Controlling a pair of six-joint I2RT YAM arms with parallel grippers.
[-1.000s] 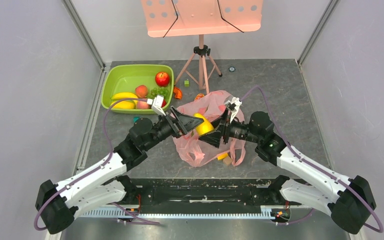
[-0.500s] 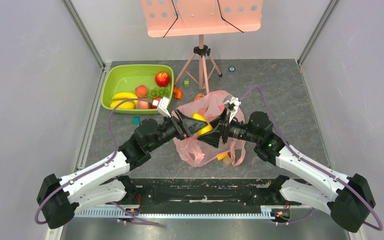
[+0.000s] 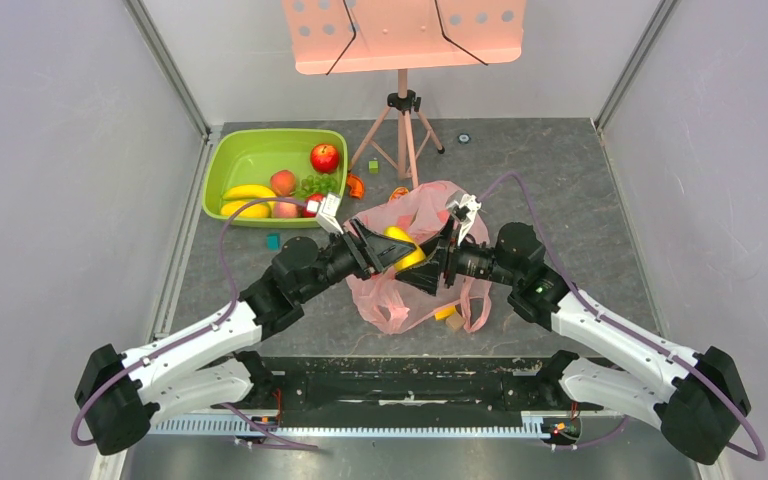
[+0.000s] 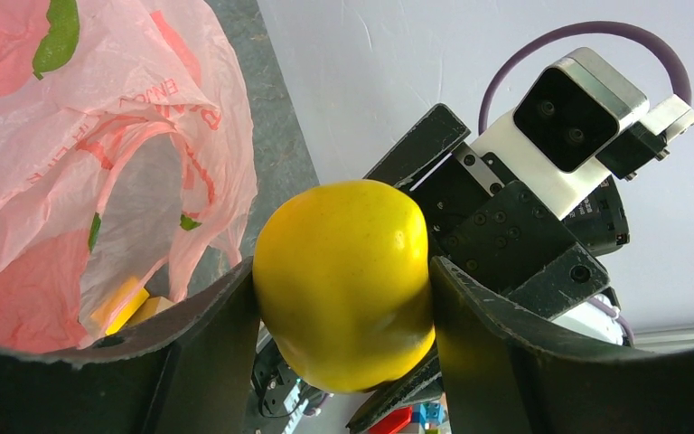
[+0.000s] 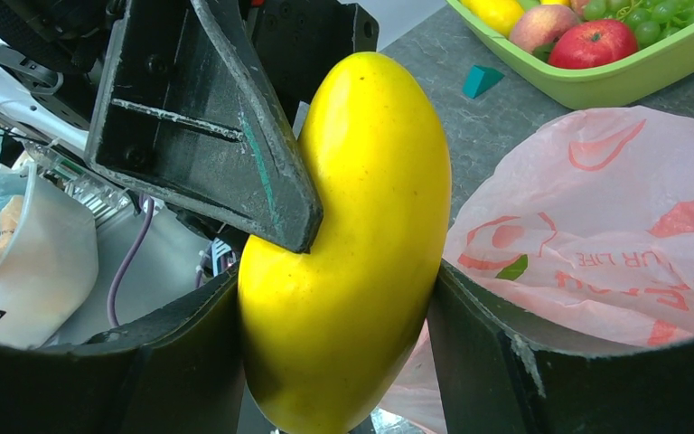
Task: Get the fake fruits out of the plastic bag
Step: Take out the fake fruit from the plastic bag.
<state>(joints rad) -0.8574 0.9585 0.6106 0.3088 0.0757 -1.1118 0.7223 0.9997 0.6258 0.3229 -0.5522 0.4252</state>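
Note:
A yellow mango (image 3: 403, 250) is held above the pink plastic bag (image 3: 415, 208), between both grippers. My left gripper (image 3: 385, 247) is shut on the mango (image 4: 343, 280) from the left. My right gripper (image 3: 430, 262) is shut on it (image 5: 352, 253) from the right. In the right wrist view one left finger (image 5: 226, 136) lies against the mango's upper side. The bag lies crumpled on the table under the grippers, in the left wrist view (image 4: 99, 117) and the right wrist view (image 5: 614, 217). Yellow cubes (image 4: 126, 306) show through it.
A lime-green basin (image 3: 260, 150) at the back left holds a red apple (image 3: 325, 157), a banana (image 3: 248, 192), a peach (image 3: 282, 182) and grapes. A pink music stand's tripod (image 3: 403, 130) stands behind the bag. Small blocks (image 3: 447, 315) and a teal piece (image 3: 273, 241) lie on the table.
My left gripper has moved right and closed in on the mango held by the right gripper. In the last half second almost nothing has moved.

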